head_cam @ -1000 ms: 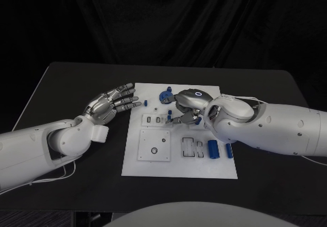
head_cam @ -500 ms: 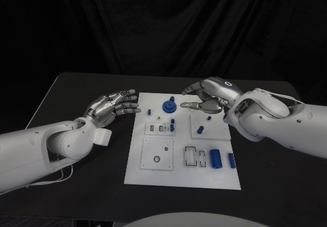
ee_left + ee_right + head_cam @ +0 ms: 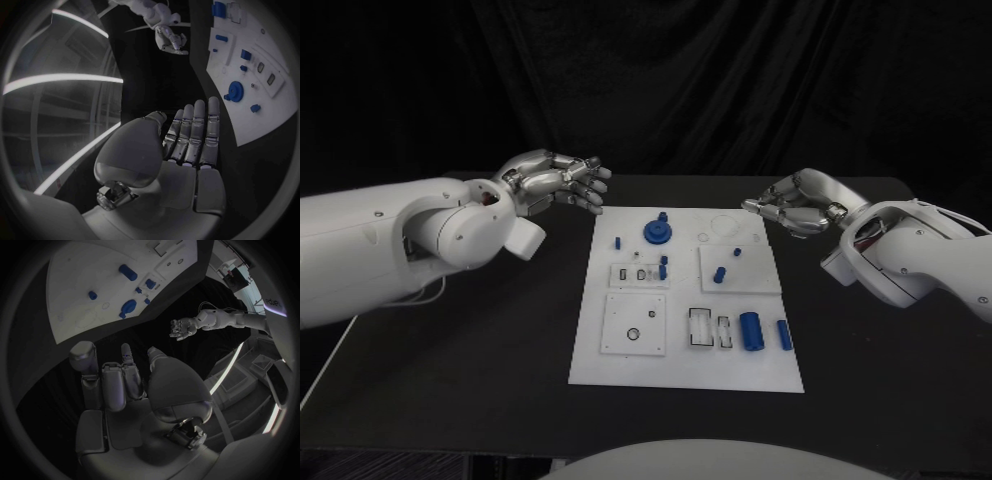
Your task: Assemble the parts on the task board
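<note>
Left hand (image 3: 557, 182): raised off the far left corner of the task board (image 3: 629, 365), fingers straight and side by side in its wrist view, grasping nothing, released.

Task board flat mid-counter (image 3: 473, 400). On it, left to right: small blue peg (image 3: 616, 214) at the far left edge; round blue knob (image 3: 655, 232) standing near the far edge; short blue pin (image 3: 664, 267) by the slotted block; blue stub (image 3: 721, 273) on the right square; blue cylinder (image 3: 751, 331) and slimmer blue bar (image 3: 783, 334) lying side by side near the right edge, apparently unseated.

Right hand (image 3: 792, 208): beyond the board's far right corner, fingers curled inward, nothing seen in them; clenched on nothing, as far as can be judged.

Next step, probably: fetch a loose piece. Best done by opening the right hand before descending, coming down straight over the cylinder, pinching across its width, lifting clear of the bar beside it. Worth keeping the left hand near the board edge to steady against sliding.
</note>
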You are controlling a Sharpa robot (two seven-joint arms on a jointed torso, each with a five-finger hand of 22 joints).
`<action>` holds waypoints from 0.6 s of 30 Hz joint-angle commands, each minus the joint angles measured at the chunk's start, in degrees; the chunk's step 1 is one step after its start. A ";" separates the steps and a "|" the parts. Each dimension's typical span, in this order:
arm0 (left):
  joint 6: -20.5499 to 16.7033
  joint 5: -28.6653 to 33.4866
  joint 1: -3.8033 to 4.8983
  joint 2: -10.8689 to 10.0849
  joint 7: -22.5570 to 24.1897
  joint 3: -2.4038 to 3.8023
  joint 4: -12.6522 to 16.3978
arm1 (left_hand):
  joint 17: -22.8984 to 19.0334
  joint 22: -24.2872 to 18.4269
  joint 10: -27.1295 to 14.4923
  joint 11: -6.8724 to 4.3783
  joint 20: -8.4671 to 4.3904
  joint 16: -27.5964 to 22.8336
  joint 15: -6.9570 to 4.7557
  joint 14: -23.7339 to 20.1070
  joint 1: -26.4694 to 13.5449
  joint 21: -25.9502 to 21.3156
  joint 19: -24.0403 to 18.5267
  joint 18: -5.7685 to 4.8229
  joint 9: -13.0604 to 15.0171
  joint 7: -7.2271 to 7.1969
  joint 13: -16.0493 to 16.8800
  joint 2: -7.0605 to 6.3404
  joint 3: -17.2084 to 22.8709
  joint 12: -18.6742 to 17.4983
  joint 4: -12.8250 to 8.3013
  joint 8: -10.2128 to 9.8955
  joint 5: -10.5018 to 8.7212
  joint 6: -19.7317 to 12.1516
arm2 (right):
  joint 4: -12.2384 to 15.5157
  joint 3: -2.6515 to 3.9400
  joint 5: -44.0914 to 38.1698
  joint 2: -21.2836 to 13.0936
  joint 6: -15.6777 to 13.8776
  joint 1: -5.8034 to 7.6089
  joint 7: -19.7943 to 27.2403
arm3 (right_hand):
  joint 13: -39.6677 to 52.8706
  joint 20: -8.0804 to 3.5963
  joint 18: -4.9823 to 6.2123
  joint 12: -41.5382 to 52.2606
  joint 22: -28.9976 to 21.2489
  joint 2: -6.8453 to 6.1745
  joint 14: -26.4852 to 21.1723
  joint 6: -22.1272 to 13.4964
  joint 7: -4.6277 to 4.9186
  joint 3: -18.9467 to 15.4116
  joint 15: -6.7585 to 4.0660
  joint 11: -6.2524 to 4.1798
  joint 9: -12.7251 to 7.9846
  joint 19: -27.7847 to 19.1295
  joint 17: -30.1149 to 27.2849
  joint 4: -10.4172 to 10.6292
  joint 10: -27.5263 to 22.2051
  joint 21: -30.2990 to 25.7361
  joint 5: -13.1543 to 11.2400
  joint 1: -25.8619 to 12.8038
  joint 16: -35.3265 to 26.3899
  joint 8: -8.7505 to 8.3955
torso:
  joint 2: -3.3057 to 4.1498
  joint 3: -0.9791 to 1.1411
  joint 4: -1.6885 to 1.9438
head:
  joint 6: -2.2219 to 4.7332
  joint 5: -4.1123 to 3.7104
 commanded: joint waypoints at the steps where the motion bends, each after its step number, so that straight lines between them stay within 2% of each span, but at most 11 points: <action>1: 6.40 -18.81 1.93 1.25 -12.80 0.07 -0.78 | 0.77 1.60 3.36 -1.10 -0.66 1.89 -1.01 3.06 0.19 2.82 1.72 1.18 0.00 -0.49 0.04 -0.50 -0.42 0.08 -0.06 0.63 -2.16 1.72 | -0.38 0.05 5.83 -0.18 0.67 -0.71 -0.24 | 3.77 0.33 0.83 0.03 6.86 0.82 1.24 0.88 -0.22 -0.65 0.28 0.23 -0.06 0.69 9.16 -0.05 0.52 0.96 0.77 0.28 0.18 0.53 | -2.37 1.50 -0.80 | -1.09 0.76; 2: 7.21 -21.12 2.43 1.61 -13.71 0.07 -0.99 | 2.65 3.32 7.04 -2.39 -1.67 5.19 -2.33 6.12 2.12 5.50 3.97 1.16 0.02 -1.27 0.83 -2.19 -0.47 1.32 -0.32 0.95 -6.00 3.07 | -0.47 0.05 5.94 -0.22 0.39 -0.93 -0.23 | 3.97 0.30 0.75 0.17 6.99 0.89 1.41 1.09 -0.29 -0.83 0.23 0.16 -0.05 0.97 9.31 -0.03 0.79 1.47 0.93 0.34 0.41 0.59 | -2.47 1.58 -0.85 | -1.17 0.88; 4: 10.64 -28.32 4.10 2.88 -16.82 0.08 -1.72 | 5.28 5.55 10.08 -3.64 -3.11 8.47 -3.54 7.42 3.47 8.28 4.77 0.94 0.09 -2.22 2.25 -2.89 -0.51 2.52 -0.07 1.52 -8.98 5.03 | -0.80 0.04 6.22 -0.27 -0.59 -1.65 -0.17 | 4.13 0.24 0.71 0.30 7.08 1.03 1.56 1.42 -0.41 -1.16 0.12 0.05 -0.06 1.24 9.40 -0.03 1.07 1.85 1.33 0.46 0.58 0.67 | -3.03 1.95 -1.09 | -1.43 1.16; 7: 15.62 -34.83 5.77 4.35 -20.21 0.08 -2.55 | 7.73 7.56 13.16 -4.78 -3.98 11.62 -4.68 9.69 2.92 10.80 5.69 1.00 0.28 -3.11 4.45 -2.94 -1.53 5.04 -0.08 2.37 -14.73 6.85 | -1.21 0.04 6.39 -0.26 -1.27 -2.34 -0.08 | 3.98 0.16 0.72 0.26 7.07 1.17 1.54 1.67 -0.50 -1.47 0.03 -0.05 -0.08 1.31 9.31 -0.05 1.02 1.85 1.93 0.69 0.50 0.69 | -3.43 2.20 -1.22 | -1.56 1.42; 8: 17.19 -36.52 6.23 4.76 -21.16 0.08 -2.78 | 9.38 9.02 14.52 -5.20 -4.54 13.36 -5.36 10.92 2.32 12.58 6.17 0.93 0.26 -3.57 6.28 -2.34 -1.88 6.83 -0.09 2.48 -18.60 7.25 | -1.35 0.04 6.42 -0.24 -1.36 -2.50 -0.03 | 3.93 0.15 0.73 0.24 7.06 1.21 1.53 1.72 -0.53 -1.55 0.01 -0.07 -0.09 1.31 9.28 -0.04 0.99 1.83 2.11 0.74 0.47 0.69 | -3.72 2.36 -1.37 | -1.81 1.52; 10: 21.96 -40.96 7.50 5.94 -23.63 0.08 -3.52 | 11.38 10.40 15.37 -5.75 -4.87 15.09 -5.87 11.94 1.54 14.11 6.23 0.81 0.39 -3.97 8.43 -2.15 -2.31 8.94 -0.14 2.80 -21.34 7.99 | -1.81 0.04 6.49 -0.05 -1.41 -2.83 -0.06 | 3.95 0.08 0.71 0.27 7.09 1.31 1.59 1.86 -0.59 -1.77 -0.06 -0.14 -0.13 1.43 9.30 -0.08 1.08 1.98 2.69 1.05 0.53 0.67 | -3.85 2.47 -1.51 | -2.23 1.42; 11: 24.86 -43.36 8.22 6.66 -24.85 0.08 -4.07 | 29.22 19.66 15.10 -7.13 -5.68 22.33 -6.99 18.88 -1.16 20.74 9.41 -0.42 0.86 -4.72 19.44 -1.20 -3.87 17.26 -0.43 3.14 -24.89 8.73 | -2.11 0.04 6.52 0.10 -1.29 -2.99 -0.12 | 3.92 0.07 0.72 0.25 7.07 1.31 1.57 1.87 -0.60 -1.82 -0.07 -0.15 -0.14 1.40 9.26 -0.09 1.07 1.88 2.83 1.12 0.48 0.65 | -4.00 2.56 -1.68 | -2.50 1.59; 13: 29.07 -46.19 9.15 7.77 -26.54 0.08 -5.11 | 44.02 29.52 22.78 -6.88 -5.70 26.39 -6.96 25.67 -3.56 26.09 14.65 -2.04 1.26 -5.44 37.57 -0.34 -5.21 25.61 -0.14 3.42 -25.64 9.09 | -2.59 0.04 6.56 0.39 -1.06 -3.20 -0.24 | 3.90 0.05 0.71 0.25 7.08 1.33 1.57 1.90 -0.62 -1.89 -0.09 -0.17 -0.16 1.44 9.24 -0.08 1.06 1.96 3.01 1.21 0.47 0.64 | -4.10 2.67 -1.82 | -2.57 1.83; 14: 31.38 -47.46 9.58 8.44 -27.36 0.09 -5.85 | 48.48 32.54 25.52 -6.91 -5.76 27.50 -7.09 27.53 -4.09 27.70 15.93 -2.42 1.53 -5.60 44.41 0.18 -5.57 28.47 -0.19 3.51 -25.76 9.01 | -2.86 0.03 6.58 0.59 -0.94 -3.32 -0.31 | 3.89 0.04 0.71 0.25 7.08 1.38 1.58 1.94 -0.63 -1.95 -0.10 -0.18 -0.17 1.45 9.25 -0.07 1.08 1.96 3.17 1.29 0.48 0.63 | -4.17 2.76 -1.91 | -2.62 1.99; 17: 35.67 -49.32 10.21 10.05 -28.91 0.09 -7.75 | 62.70 40.52 32.95 -6.94 -5.78 31.35 -6.86 35.00 -6.68 31.85 21.04 -3.67 2.52 -5.60 59.45 1.42 -6.65 34.96 -0.39 3.87 -25.49 8.66 | -3.42 0.03 6.60 1.11 -0.63 -3.54 -0.46 | 3.88 0.03 0.69 0.25 7.11 1.39 1.61 1.96 -0.64 -1.98 -0.11 -0.19 -0.17 1.51 9.27 -0.07 1.08 2.07 3.25 1.32 0.52 0.63 | -4.44 3.24 -2.38 | -2.75 2.49; 18: 37.94 -50.07 10.46 11.03 -29.74 0.09 -8.86 | 74.25 46.85 40.40 -7.15 -5.74 33.80 -7.02 42.22 -7.84 35.11 26.46 -4.71 3.15 -5.60 71.26 1.75 -7.26 39.88 -0.53 3.94 -25.66 8.10 | -3.74 0.03 6.61 1.44 -0.43 -3.66 -0.52 | 3.91 0.01 0.68 0.27 7.11 1.41 1.60 1.98 -0.65 -2.03 -0.12 -0.20 -0.19 1.54 9.25 -0.07 1.13 2.11 3.41 1.40 0.51 0.62 | -4.47 3.39 -2.45 | -2.67 2.65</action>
